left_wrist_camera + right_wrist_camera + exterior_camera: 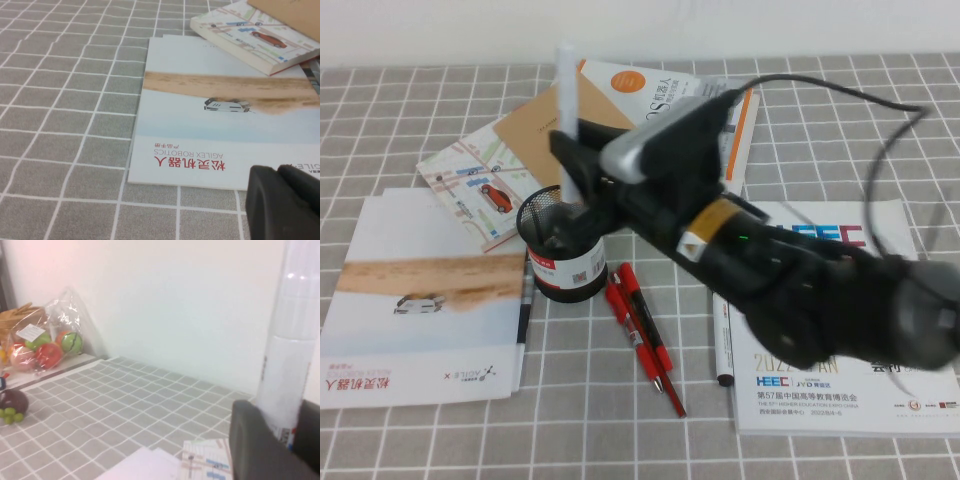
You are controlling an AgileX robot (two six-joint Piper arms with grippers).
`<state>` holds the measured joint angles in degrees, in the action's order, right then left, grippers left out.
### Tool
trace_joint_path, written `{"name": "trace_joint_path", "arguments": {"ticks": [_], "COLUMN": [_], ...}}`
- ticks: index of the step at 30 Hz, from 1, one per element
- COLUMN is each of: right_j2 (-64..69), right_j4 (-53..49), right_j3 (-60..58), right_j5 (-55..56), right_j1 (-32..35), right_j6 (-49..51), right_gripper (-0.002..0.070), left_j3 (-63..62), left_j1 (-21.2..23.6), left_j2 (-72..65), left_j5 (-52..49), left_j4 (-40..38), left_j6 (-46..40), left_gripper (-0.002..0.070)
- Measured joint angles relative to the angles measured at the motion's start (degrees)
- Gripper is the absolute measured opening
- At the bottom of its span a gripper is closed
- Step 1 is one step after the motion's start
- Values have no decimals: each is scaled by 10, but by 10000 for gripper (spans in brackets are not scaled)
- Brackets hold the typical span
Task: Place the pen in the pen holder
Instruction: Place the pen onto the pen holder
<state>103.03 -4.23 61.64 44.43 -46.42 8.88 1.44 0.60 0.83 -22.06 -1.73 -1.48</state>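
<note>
My right gripper (574,168) is shut on the white pen (565,100) and holds it upright, cap end up, directly over the pen holder (565,262). The pen holder is a black mesh cup with a red-and-white label, standing on the checked cloth. The pen's lower end reaches down to the cup's mouth; I cannot tell whether it is inside. In the right wrist view the pen (290,355) stands between the two dark fingers (250,445). The left gripper (281,174) hovers shut and holds nothing, in front of a brochure (210,130). It does not show in the high view.
Two red pens (640,325) lie beside the cup, and a white marker with a black cap (722,340) lies further right. Books (550,130) are stacked behind it, with brochures (420,300) on both sides. A bag of toy fruit (47,340) sits at the far edge.
</note>
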Motion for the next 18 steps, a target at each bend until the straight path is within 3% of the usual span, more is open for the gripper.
{"name": "trace_joint_path", "arguments": {"ticks": [10,18], "right_j2": [135,163], "right_j4": [0,19], "right_j3": [149,174], "right_j5": [-30,-85], "right_j1": [-7,-8], "right_j6": [-3,-7], "right_gripper": [101,108], "left_j3": [0,0], "left_j1": [0,0], "left_j2": [0,0], "left_j5": [0,0], "left_j4": [0,0], "left_j6": [0,0], "left_gripper": [-3,-3]}}
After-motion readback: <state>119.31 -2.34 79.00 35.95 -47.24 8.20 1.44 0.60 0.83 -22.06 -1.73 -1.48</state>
